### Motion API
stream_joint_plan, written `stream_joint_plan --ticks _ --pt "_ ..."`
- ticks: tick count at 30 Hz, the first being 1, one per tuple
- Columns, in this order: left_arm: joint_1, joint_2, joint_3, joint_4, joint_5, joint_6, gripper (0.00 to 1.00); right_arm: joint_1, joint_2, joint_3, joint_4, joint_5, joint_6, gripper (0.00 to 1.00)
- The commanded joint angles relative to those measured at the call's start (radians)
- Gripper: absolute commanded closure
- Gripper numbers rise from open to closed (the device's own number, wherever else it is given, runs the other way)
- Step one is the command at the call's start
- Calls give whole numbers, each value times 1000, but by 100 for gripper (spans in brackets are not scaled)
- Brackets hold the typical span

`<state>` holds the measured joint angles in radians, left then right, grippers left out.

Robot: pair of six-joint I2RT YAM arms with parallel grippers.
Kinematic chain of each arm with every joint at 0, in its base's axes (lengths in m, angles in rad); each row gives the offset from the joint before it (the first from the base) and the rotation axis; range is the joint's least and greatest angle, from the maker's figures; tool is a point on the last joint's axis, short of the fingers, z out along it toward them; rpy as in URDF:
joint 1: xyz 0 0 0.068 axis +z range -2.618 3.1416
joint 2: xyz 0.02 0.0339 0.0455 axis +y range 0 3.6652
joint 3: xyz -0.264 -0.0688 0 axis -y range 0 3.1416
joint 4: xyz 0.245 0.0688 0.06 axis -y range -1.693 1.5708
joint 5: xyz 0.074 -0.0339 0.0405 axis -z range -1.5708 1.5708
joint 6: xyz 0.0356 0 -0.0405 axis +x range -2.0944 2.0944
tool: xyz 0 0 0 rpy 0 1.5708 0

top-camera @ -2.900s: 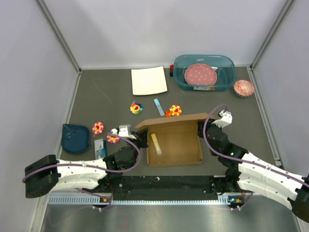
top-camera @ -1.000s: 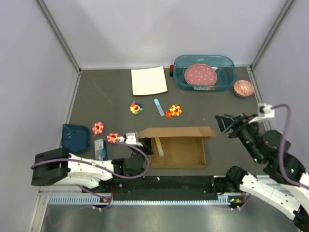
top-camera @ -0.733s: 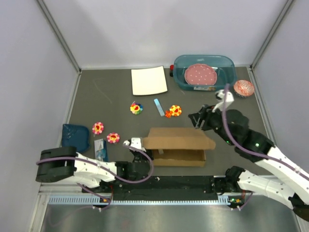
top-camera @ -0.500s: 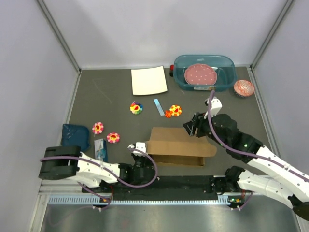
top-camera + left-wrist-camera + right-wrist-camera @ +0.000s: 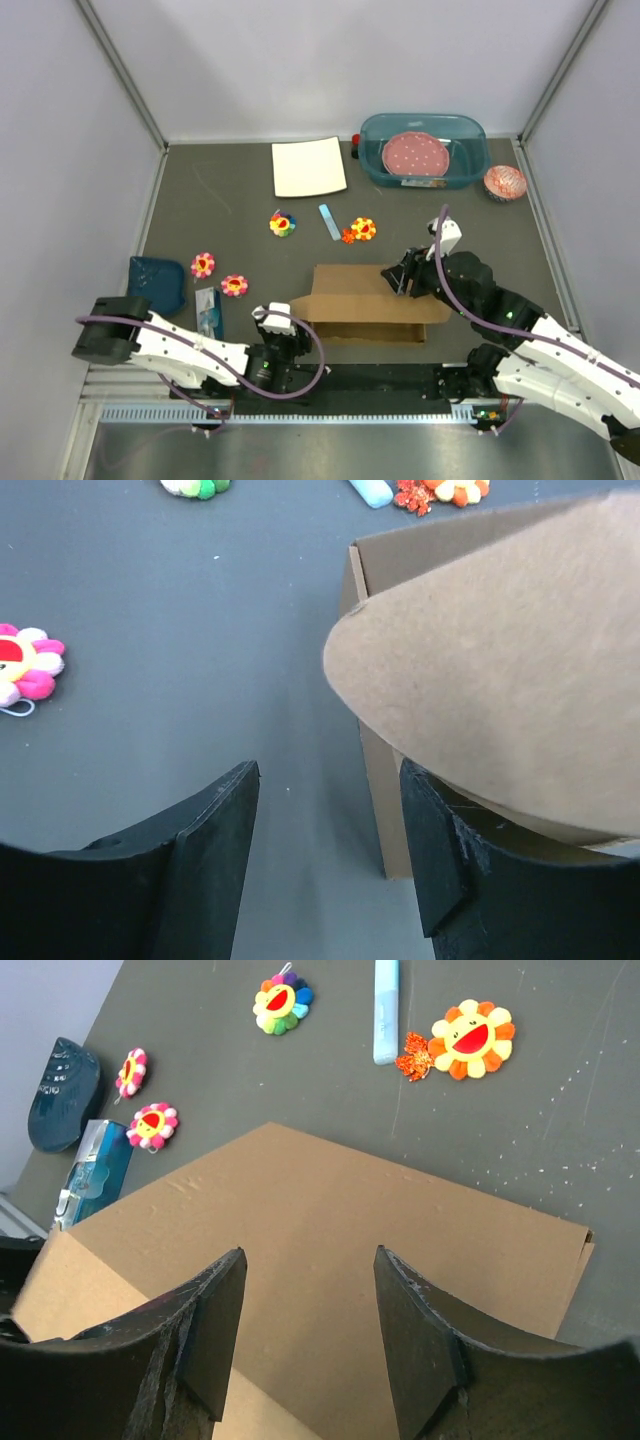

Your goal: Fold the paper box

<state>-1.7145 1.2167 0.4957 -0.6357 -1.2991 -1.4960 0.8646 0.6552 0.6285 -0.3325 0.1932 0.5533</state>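
Count, top view:
- one paper box (image 5: 365, 300)
- one white square sheet (image 5: 309, 166)
- one teal tub (image 5: 474, 150) with one pink dotted plate (image 5: 415, 155) in it
- one ruffled paper cup (image 5: 505, 182), just right of the tub
- four toy flowers: rainbow flower (image 5: 283, 224), orange flower (image 5: 362, 229), far pink flower (image 5: 203, 264), near pink flower (image 5: 234, 285)
- one pale blue stick (image 5: 329, 221), between the rainbow and orange flowers
- one dark blue lump (image 5: 155, 285) and one small blue packet (image 5: 208, 307), both at the left
- two arms

Left gripper (image 5: 328, 772): fingers spread, nothing between them but bare table (image 5: 230, 200). It sits low at the box's left end. Its right finger is just beside the left side wall and under a rounded ear of the lid. Whether it touches the wall, I cannot tell.

Right gripper (image 5: 310, 1255): fingers apart, about midway, holding nothing. It hangs over the far right part of the lid, with brown card filling the gap below it. I cannot tell whether there is contact.

The box lies near the middle of the table's near side, just ahead of the arm bases and between the two grippers. Its long axis runs left to right, along the near table edge. The lid is folded forward from the far side over the tray and sits slightly tilted. The near wall shows below it.
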Motion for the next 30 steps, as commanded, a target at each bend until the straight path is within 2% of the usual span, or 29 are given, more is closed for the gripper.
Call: stream_joint_plan --ticks 1,5,7,8,9,11,14,17,18,22,26,28,29,30 --pt "-69 -80 58 -376 -45 -237 36 7 -8 14 46 8 5 45" --pt "-123 -109 86 -556 -23 -393 36 8 -17 11 44 20 0 45" --pt "-148 -109 93 -645 -3 -536 36 8 -23 10 32 25 -3 45" --pt "-155 -106 96 -759 29 -606 36 8 -25 8 26 25 -4 45" --pt "-161 -94 95 -813 50 -754 35 8 -26 7 18 23 -3 45" --pt "-183 -91 87 -899 86 -860 34 10 -34 -7 -2 14 -3 45" --pt "-185 -147 48 -900 93 -911 34 8 -55 -62 -11 -23 17 45" --pt "-185 -312 -17 -900 60 -1010 34 8 -84 -137 -11 -76 43 47" --pt "-185 -351 -34 -900 3 -1033 34 8 -94 -157 -11 -104 62 47" --pt "-183 -511 -68 -895 -99 -1003 32 8 -123 -249 -2 -166 108 48" --pt "-180 -621 -42 -852 -166 -864 27 10 -157 -306 -2 -181 134 49" --pt "-180 -641 -25 -800 -186 -744 20 10 -166 -319 -7 -181 148 49" --pt "-180 -657 -23 -715 -192 -691 19 10 -169 -323 -10 -179 152 49" --pt "-180 -660 -22 -660 -192 -550 15 10 -173 -322 -10 -176 160 49"
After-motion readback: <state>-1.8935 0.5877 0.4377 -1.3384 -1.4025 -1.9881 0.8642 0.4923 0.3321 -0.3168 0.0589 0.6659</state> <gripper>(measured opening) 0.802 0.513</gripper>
